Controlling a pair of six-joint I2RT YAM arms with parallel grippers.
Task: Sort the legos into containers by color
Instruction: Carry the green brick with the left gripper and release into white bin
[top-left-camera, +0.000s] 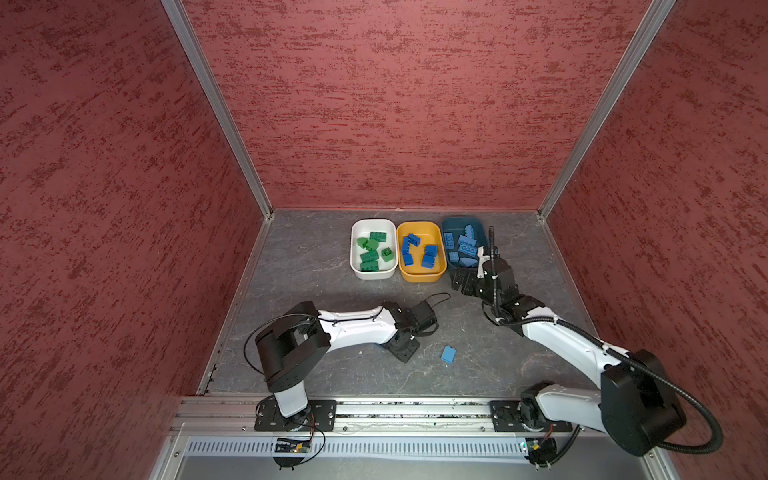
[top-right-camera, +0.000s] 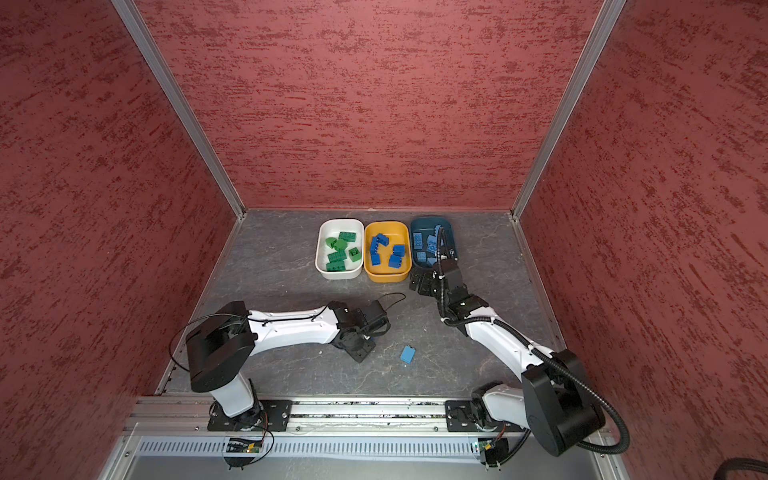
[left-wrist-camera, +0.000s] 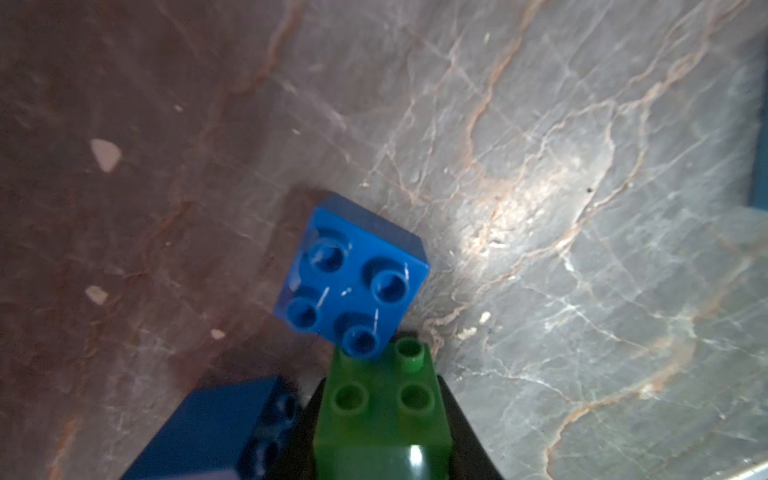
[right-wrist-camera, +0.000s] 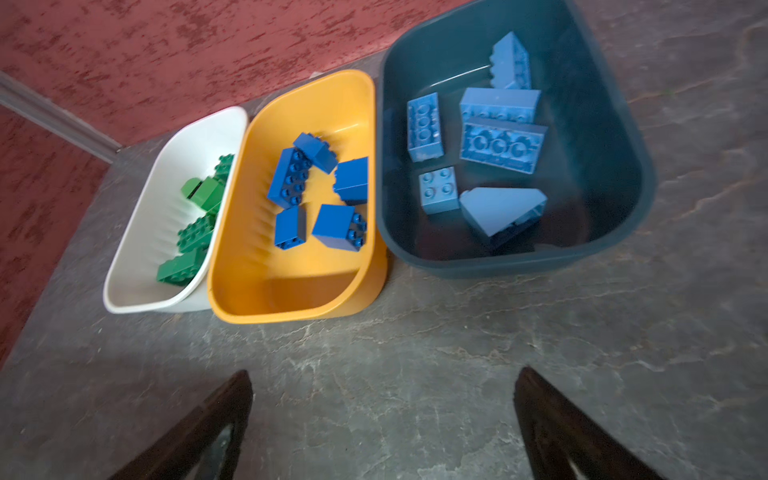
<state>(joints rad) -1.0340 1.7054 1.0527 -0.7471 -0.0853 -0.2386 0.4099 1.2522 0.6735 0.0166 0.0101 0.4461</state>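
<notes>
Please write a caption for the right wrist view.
Open right gripper faces white tub, yellow tub, teal tub, bricks sorted by colour.

I count three tubs. White tub (right-wrist-camera: 195, 137): six green bricks (top-left-camera: 369, 257). Yellow tub (right-wrist-camera: 291, 286): five dark blue bricks (right-wrist-camera: 291, 176). Teal tub (right-wrist-camera: 590, 166): six light blue bricks (right-wrist-camera: 503, 143). Outside them: one light blue brick (top-left-camera: 448, 354), two dark blue strays (left-wrist-camera: 353, 274), one green brick (left-wrist-camera: 382, 415).

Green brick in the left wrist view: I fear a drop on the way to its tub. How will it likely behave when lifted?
Probably rigid: the green brick shows square, undeformed edges between the black fingers. Its glossy sheen suggests it could slip. The dark blue brick seems to overlap one corner, so it may get nudged.
</notes>
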